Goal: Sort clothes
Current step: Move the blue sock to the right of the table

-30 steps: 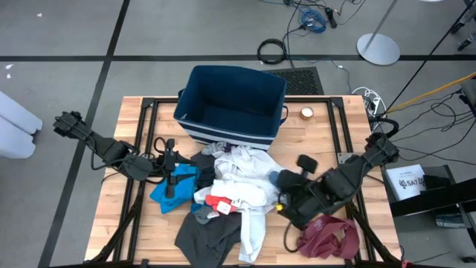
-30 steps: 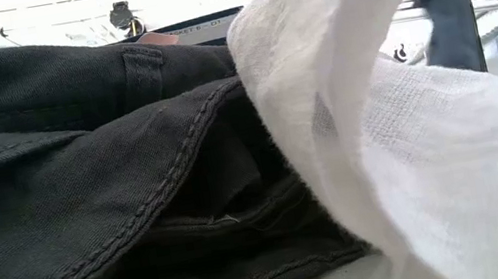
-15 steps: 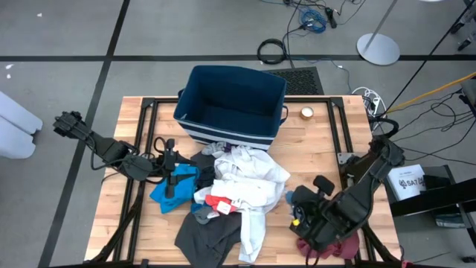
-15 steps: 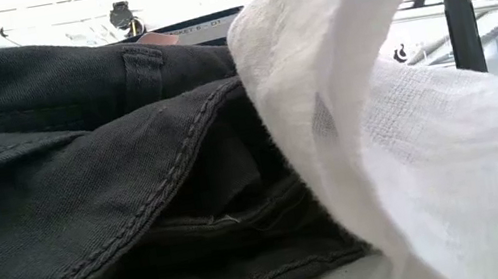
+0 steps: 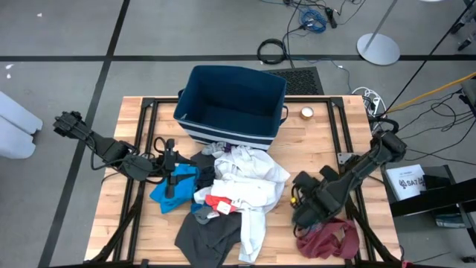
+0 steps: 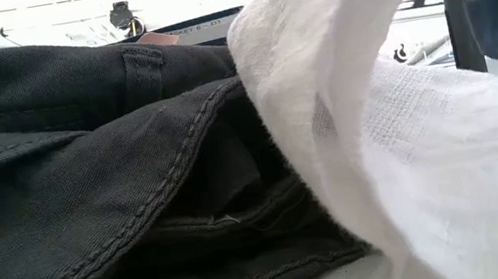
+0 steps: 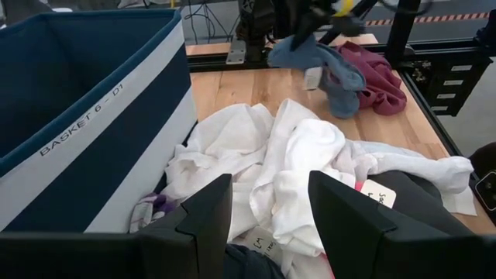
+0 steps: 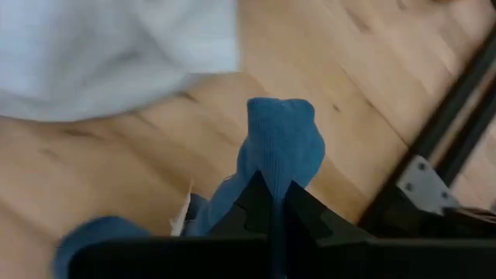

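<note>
Right gripper [image 8: 271, 203] has moved back from the maroon top [image 5: 329, 237] toward the bin [image 5: 230, 104], clamped on a sock [image 8: 279, 147]. Left gripper [image 7: 267, 203] spread over the pile, unchanged.

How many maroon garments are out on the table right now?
1: the maroon garment lies near the table's front right corner, just below the right gripper, which holds a grey-blue sock. The pile may hide others.

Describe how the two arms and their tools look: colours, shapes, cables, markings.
Both arms are dark, nearly black, built of jointed links. The left tool has two broad, flat, matte black fingers. The right tool has black, wedge-shaped fingers; yellow shows near it from above. No readable markings on either.
</note>
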Action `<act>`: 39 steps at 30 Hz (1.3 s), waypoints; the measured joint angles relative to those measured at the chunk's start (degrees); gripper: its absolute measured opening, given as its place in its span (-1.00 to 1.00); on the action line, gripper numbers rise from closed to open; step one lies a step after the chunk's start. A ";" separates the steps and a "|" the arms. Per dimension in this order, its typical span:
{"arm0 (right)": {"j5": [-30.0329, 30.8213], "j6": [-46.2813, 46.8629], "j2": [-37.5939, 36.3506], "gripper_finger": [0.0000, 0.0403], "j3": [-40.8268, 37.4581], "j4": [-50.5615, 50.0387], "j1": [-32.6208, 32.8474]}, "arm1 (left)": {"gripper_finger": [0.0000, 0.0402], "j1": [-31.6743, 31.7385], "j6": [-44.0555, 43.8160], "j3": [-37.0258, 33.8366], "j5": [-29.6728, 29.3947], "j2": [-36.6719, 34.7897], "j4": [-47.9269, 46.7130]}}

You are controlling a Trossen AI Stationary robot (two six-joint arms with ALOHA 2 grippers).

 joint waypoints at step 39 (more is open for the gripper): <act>-16.62 11.40 -27.61 -0.60 -37.20 30.70 -3.13 | -0.09 0.00 -1.21 0.00 0.00 0.01 -0.26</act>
